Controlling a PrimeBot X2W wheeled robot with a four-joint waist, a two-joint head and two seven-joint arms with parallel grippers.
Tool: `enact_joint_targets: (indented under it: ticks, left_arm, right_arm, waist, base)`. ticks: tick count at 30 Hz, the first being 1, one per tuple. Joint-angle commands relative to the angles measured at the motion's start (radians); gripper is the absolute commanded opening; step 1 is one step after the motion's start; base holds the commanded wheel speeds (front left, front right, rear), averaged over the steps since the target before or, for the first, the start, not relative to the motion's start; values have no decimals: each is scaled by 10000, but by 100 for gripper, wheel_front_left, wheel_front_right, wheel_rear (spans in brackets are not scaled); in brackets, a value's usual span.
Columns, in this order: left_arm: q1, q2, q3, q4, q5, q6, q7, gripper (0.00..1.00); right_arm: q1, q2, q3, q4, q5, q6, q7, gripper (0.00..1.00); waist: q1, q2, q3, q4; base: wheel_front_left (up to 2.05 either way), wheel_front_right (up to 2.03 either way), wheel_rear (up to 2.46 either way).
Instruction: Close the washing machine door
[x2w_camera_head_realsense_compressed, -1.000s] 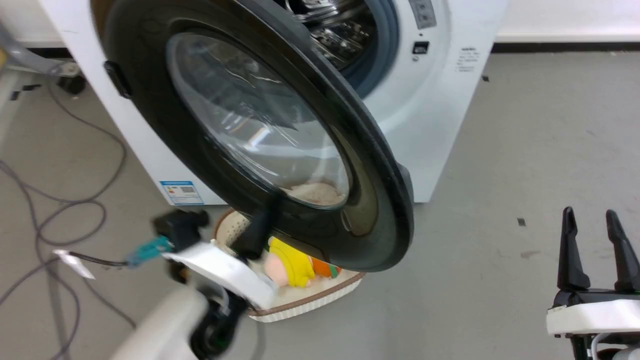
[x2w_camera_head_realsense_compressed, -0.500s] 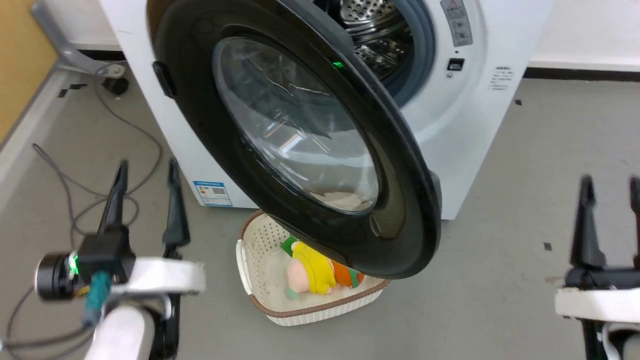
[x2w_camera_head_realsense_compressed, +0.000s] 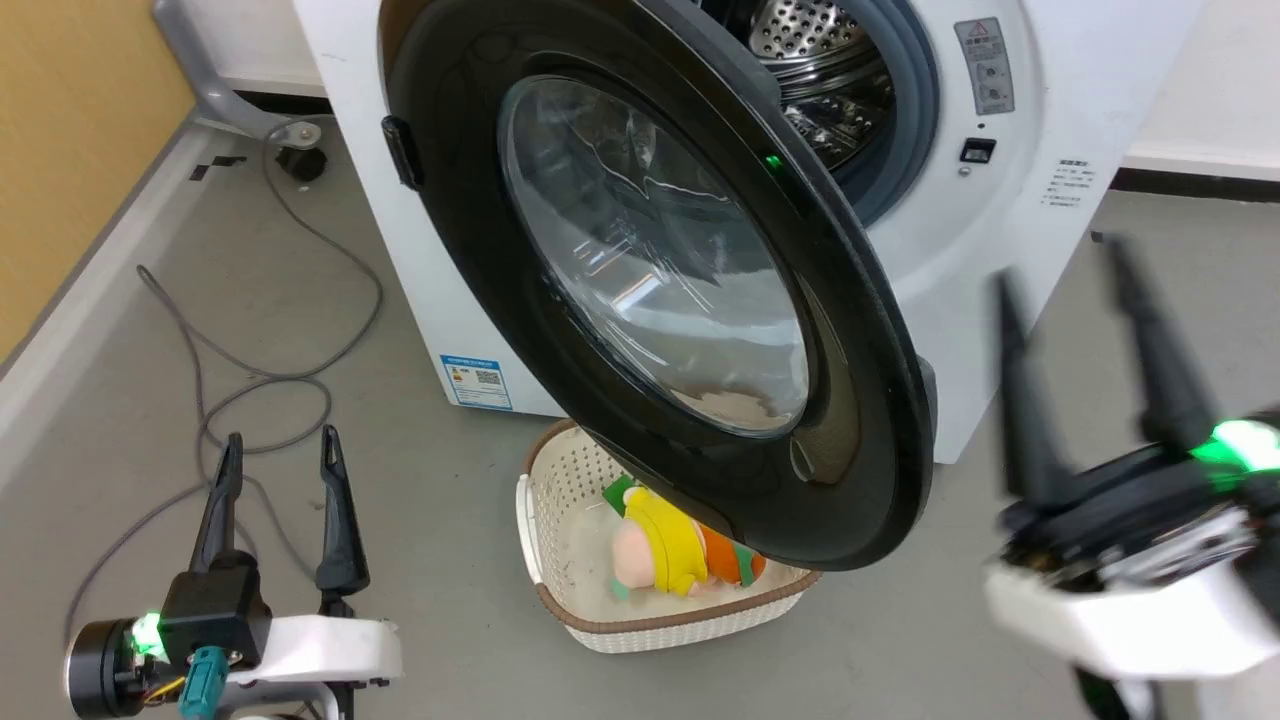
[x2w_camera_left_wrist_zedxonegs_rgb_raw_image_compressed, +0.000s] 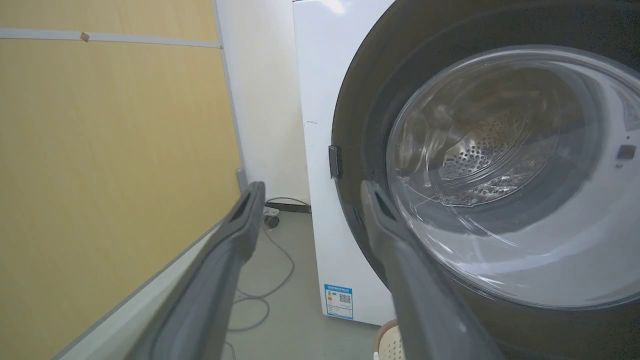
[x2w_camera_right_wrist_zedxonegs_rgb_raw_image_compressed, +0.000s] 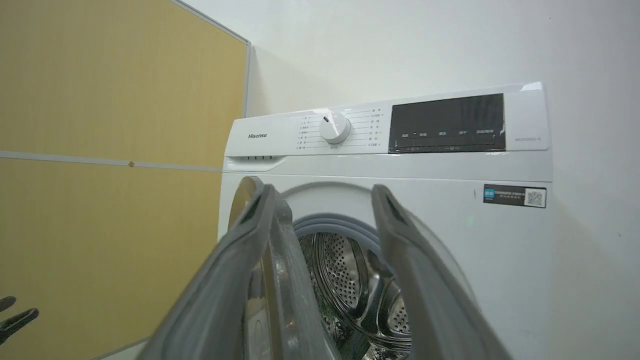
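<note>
The white washing machine (x2w_camera_head_realsense_compressed: 1040, 110) stands with its steel drum (x2w_camera_head_realsense_compressed: 820, 60) exposed. Its washing machine door (x2w_camera_head_realsense_compressed: 650, 270), black-rimmed with a bulging glass centre, hangs swung out towards me. My left gripper (x2w_camera_head_realsense_compressed: 280, 440) is low at the left over the floor, open and empty, well clear of the door. In the left wrist view the left gripper (x2w_camera_left_wrist_zedxonegs_rgb_raw_image_compressed: 311, 187) points at the door (x2w_camera_left_wrist_zedxonegs_rgb_raw_image_compressed: 490, 170) near its hinge side. My right gripper (x2w_camera_head_realsense_compressed: 1058, 265), blurred, is open just right of the door's free edge without touching it. In the right wrist view the right gripper (x2w_camera_right_wrist_zedxonegs_rgb_raw_image_compressed: 322, 189) frames the drum (x2w_camera_right_wrist_zedxonegs_rgb_raw_image_compressed: 345, 270).
A cream basket (x2w_camera_head_realsense_compressed: 560, 560) holding a yellow and orange soft toy (x2w_camera_head_realsense_compressed: 670, 555) sits on the floor under the door. Grey cables (x2w_camera_head_realsense_compressed: 250, 390) loop over the floor at the left. A yellow wall panel (x2w_camera_head_realsense_compressed: 60, 150) borders the left side.
The camera has shifted. My left gripper has opened and drawn back from under the door to the lower left. My right gripper has risen beside the door's free edge.
</note>
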Motion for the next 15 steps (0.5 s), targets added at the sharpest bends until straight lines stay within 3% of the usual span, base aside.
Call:
enact_joint_targets:
  ticks: [1, 2, 3, 4, 9, 15]
  left_arm:
    - [160, -70, 79, -25, 71, -14, -41, 100]
    - [183, -114, 128, -13, 102, -56, -41, 100]
    - [201, -160, 163, -7, 145, -92, -41, 100]
    - [214, -208, 190, 0, 189, -129, -41, 100]
    - [237, -427, 300, 53, 410, -274, -41, 100]
    - [177, -659, 370, 162, 574, -489, -41, 100]
  right_arm:
    - [-139, -271, 377, -57, 133, 8, -34, 100]
    - [-139, -479, 758, -15, 206, 8, -34, 84]
    - [-160, -701, 1135, 18, 244, 8, -34, 30]
    - [-167, -941, 1530, 100, 270, 8, -34, 0]
    - [-188, -1922, 3105, 939, 510, 8, -34, 0]
    - [-255, -2780, 4177, 2835, 558, 8, -34, 0]
  waist:
    - [1, 0, -12, 51]
    - [1, 0, -17, 76]
    - [1, 0, -20, 95]
    - [1, 0, -23, 112]
    - [1, 0, -31, 133]
    - [1, 0, 76, 101]
  base:
    - [0, 0, 0]
    - [0, 0, 0]
    - [0, 0, 0]
    - [0, 0, 0]
    - [0, 0, 0]
    - [0, 0, 0]
